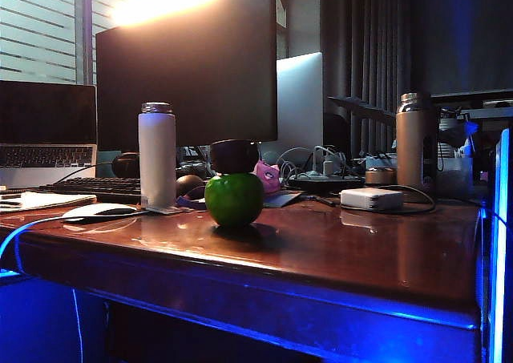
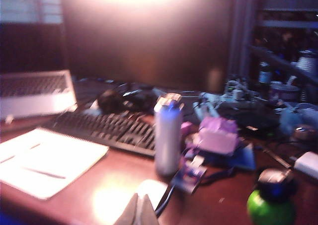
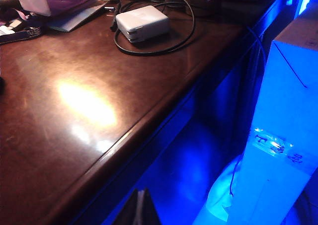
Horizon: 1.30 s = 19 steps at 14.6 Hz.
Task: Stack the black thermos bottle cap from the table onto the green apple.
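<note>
While it sits on the glossy green apple, the black thermos bottle cap looks squat and matte, near the tabletop's front edge. Left claw and right claw both pinched closed, empty.

We see the black thermos bottle cap sitting atop the green apple. Our left gripper hangs with fingertips together, well back from the white bottle.

We identify the place as an office workstation. A large monitor stands at the far side of the wooden table, with a laptop and keyboard at far left, a mouse, and a power adapter with cables at right.
</note>
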Motion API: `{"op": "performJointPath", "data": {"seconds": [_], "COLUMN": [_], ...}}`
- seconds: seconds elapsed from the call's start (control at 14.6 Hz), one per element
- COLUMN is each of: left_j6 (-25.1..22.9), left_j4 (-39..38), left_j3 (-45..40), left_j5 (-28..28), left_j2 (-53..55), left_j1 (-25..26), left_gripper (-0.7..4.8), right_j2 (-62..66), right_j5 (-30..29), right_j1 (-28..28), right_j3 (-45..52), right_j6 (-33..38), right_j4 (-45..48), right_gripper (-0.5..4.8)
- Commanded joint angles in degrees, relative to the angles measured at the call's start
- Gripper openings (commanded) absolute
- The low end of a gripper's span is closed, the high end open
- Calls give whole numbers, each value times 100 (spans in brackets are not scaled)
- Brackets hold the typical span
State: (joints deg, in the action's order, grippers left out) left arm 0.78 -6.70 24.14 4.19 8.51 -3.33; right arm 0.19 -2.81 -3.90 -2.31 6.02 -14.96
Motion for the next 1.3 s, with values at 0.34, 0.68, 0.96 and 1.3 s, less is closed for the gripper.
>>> {"op": "performJointPath", "data": {"seconds": [0.34, 0.68, 0.96, 1.3], "left_j6": [11, 11, -94, -94], "left_j4": [39, 39, -391, -389], "left_j3": [-1663, -2321, -2380, -2380], "left_j5": [-476, -544, -428, -417], "left_j2": [-846, -846, -846, -846], "left_j1": [7, 7, 0, 0], "left_gripper": [-5, -5, -4, -4], "right_j2": [-7, -7, -7, -7], "right_j5": [-13, -9, -11, -11], "right_j1": [4, 9, 7, 7], "right_j3": [-7, -7, -7, -7], "right_j6": [17, 17, 17, 17], "right_j4": [-17, -17, -17, -17], "right_gripper": [-1, -1, -1, -1]}}
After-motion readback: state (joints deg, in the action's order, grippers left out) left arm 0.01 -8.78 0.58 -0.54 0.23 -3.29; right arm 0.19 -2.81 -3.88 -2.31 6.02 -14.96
